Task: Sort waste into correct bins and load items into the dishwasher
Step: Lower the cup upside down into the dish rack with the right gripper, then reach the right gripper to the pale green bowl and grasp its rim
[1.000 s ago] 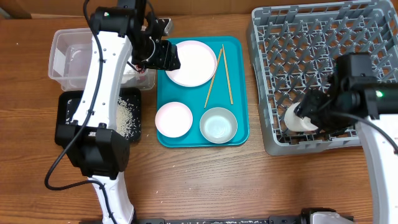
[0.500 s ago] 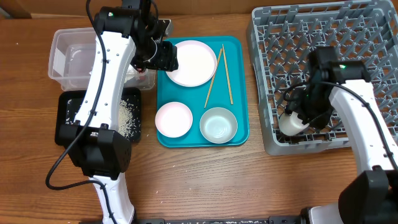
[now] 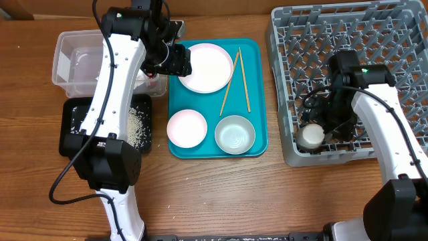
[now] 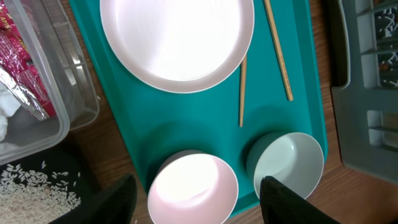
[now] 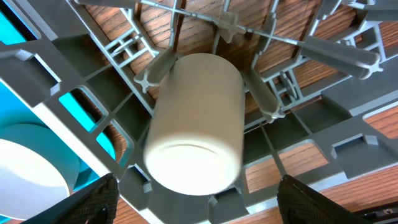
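The small white cup [image 3: 311,136] lies among the pegs at the front left of the grey dish rack [image 3: 374,30]. It also shows in the right wrist view [image 5: 194,124]. My right gripper [image 3: 331,120] is open just above it, fingers [image 5: 198,214] apart, not touching it. My left gripper [image 3: 175,60] is open and empty over the teal tray [image 3: 257,144], above the white plate [image 3: 207,67]. In the left wrist view the plate [image 4: 177,40], chopsticks [image 4: 277,50], small white bowl [image 4: 193,190] and grey-green plastic bowl [image 4: 286,165] lie on the tray. Fingers [image 4: 198,205] frame the white bowl.
The clear tub [image 3: 77,63] at back left holds the red wrapper [image 4: 25,56] and white napkin [image 4: 5,106]. The black tray [image 3: 70,130] in front of it holds rice grains [image 3: 139,126]. Bare wooden table lies in front.
The right gripper has let go of the cup, which now rests in the rack's front left corner, and has moved lower. The left arm has barely moved.
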Tool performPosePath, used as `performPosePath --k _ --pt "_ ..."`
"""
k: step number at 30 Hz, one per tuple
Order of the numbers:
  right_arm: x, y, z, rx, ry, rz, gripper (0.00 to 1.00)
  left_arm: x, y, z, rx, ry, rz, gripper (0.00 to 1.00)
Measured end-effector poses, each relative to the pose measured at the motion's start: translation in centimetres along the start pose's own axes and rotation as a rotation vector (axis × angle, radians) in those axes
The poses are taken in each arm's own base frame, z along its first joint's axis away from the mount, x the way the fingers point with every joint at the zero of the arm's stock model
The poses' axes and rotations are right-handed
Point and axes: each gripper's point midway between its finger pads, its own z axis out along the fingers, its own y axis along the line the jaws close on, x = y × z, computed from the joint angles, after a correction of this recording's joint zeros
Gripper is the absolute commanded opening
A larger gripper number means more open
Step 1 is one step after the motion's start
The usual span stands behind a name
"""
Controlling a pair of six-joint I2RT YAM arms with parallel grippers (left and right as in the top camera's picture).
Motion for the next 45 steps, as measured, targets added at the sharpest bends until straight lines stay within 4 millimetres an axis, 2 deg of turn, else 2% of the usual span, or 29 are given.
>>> performPosePath --k 5,9,13,17,20,24,28,32,34,39,42,45 --pt "-0.2 0.6 -1.4 -0.028 -0.006 -0.024 0.8 0.3 0.2 -0.5 -0.02 0.012 -0.004 0.65" --pt "-1.7 2.2 -5.0 -0.092 -0.087 -0.059 0.8 0.4 0.3 -2.4 -0.056 0.004 -0.005 0.65" --pt "-2.4 4.9 -8.4 -0.18 -0.171 -0.135 0.8 0.5 0.1 -4.6 -0.084 -0.016 -0.014 0.65" --pt "-1.7 8.1 -10.1 -0.254 -0.21 -0.226 0.8 1.7 -0.2 -7.0 -0.103 -0.027 -0.045 0.64" --pt "-0.2 10.5 -10.3 -0.291 -0.207 -0.307 0.8 3.1 -0.4 -9.4 -0.131 -0.039 -0.08 0.64" --pt "1.8 13.2 -10.4 -0.318 -0.21 -0.397 0.8 3.7 -0.7 -12.6 -0.152 -0.121 -0.096 0.63" --pt "3.9 15.0 -10.1 -0.3 -0.209 -0.439 0.79 4.4 -1.3 -15.3 -0.157 -0.193 -0.109 0.63" --pt "4.7 15.8 -9.1 -0.275 -0.187 -0.447 0.74 4.9 -1.4 -16.1 -0.159 -0.211 -0.118 0.63" --pt "4.7 16.1 -8.1 -0.254 -0.167 -0.451 0.73 5.2 -1.2 -15.8 -0.167 -0.197 -0.128 0.63" --pt "4.9 17.1 -3.8 -0.172 -0.083 -0.452 0.71 5.1 0.1 -13.7 -0.208 -0.159 -0.158 0.64" --pt "5.1 16.5 -1.4 -0.104 -0.043 -0.434 0.7 4.2 0.8 -12.4 -0.222 -0.166 -0.158 0.65" --pt "4.9 15.9 0.9 -0.058 -0.026 -0.417 0.64 3.5 1.4 -10.8 -0.229 -0.167 -0.159 0.68"
